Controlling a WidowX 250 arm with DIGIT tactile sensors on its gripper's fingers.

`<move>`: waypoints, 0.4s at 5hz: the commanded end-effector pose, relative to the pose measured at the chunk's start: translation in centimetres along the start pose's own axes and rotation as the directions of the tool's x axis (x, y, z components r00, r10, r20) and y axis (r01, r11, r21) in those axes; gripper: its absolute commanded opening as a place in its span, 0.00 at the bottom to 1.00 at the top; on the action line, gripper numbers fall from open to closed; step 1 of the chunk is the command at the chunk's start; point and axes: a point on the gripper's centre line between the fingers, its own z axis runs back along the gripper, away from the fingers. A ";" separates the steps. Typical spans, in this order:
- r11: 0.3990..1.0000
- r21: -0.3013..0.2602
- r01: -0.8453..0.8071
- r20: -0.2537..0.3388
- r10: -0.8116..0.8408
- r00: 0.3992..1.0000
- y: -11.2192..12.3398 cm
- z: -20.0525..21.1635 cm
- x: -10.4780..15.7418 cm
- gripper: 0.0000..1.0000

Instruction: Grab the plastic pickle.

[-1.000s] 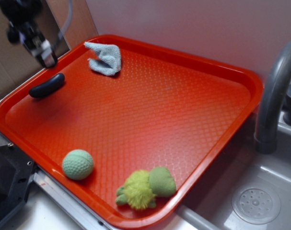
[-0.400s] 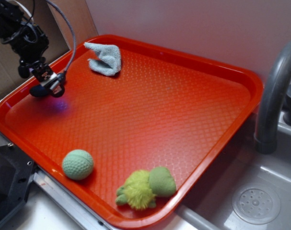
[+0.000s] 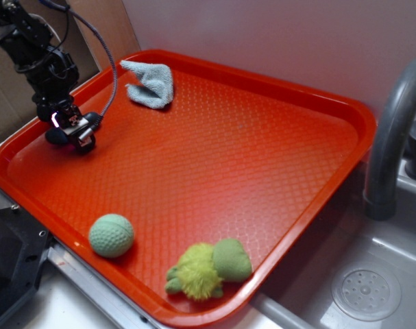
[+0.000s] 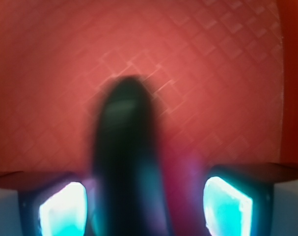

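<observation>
With the end effector (image 4: 144,201) down and spread wide, the pickle (image 4: 126,157) sits between its fingers, ready for closing.

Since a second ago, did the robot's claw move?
Yes. The gripper dropped from above the tray's back-left rim, down and away from the blue cloth, onto the plastic pickle, which lies between its fingers.

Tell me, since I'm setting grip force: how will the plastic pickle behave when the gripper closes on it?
The plastic pickle looks smooth and rounded, so it may slip or squirt out lengthwise. It appears rigid, holding its curved shape, so probably no squashing. Lying between the fingers of the gripper on the textured tray, it could roll sideways if only one touches first.
</observation>
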 end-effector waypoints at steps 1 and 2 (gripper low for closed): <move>0.999 -0.021 -0.025 0.033 0.025 0.999 -0.4 0.7 0.4 0.00; 0.997 -0.079 0.004 0.090 0.004 0.996 -2.5 4.1 0.2 0.00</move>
